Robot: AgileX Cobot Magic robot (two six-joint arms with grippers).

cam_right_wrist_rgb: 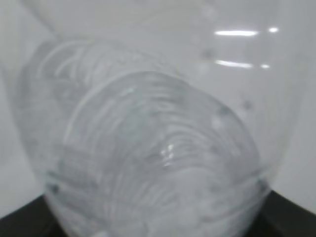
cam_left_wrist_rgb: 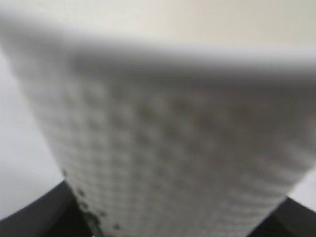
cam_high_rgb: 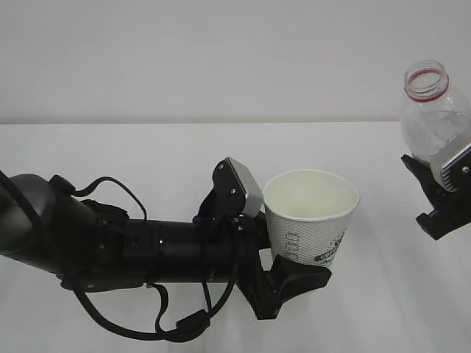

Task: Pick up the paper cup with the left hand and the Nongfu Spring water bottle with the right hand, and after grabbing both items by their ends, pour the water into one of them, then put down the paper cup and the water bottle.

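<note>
The white paper cup [cam_high_rgb: 313, 213] with its green logo stands upright above the table, mouth open, and its inside looks white and dry. My left gripper [cam_high_rgb: 280, 234] is shut on its lower half, one finger behind it and one in front. Close up in the left wrist view, the cup's dimpled wall [cam_left_wrist_rgb: 173, 133] fills the picture. At the far right the clear Nongfu Spring water bottle [cam_high_rgb: 430, 110] is uncapped, with a red neck ring. My right gripper [cam_high_rgb: 436, 165] is shut on its lower body. The right wrist view shows the blurred ribbed bottle [cam_right_wrist_rgb: 158, 148]. I cannot make out any water.
The white table [cam_high_rgb: 147, 154] runs back to a plain light wall. My left arm, with its looping black cables [cam_high_rgb: 110, 250], lies low across the left front of the table. Nothing else stands on it.
</note>
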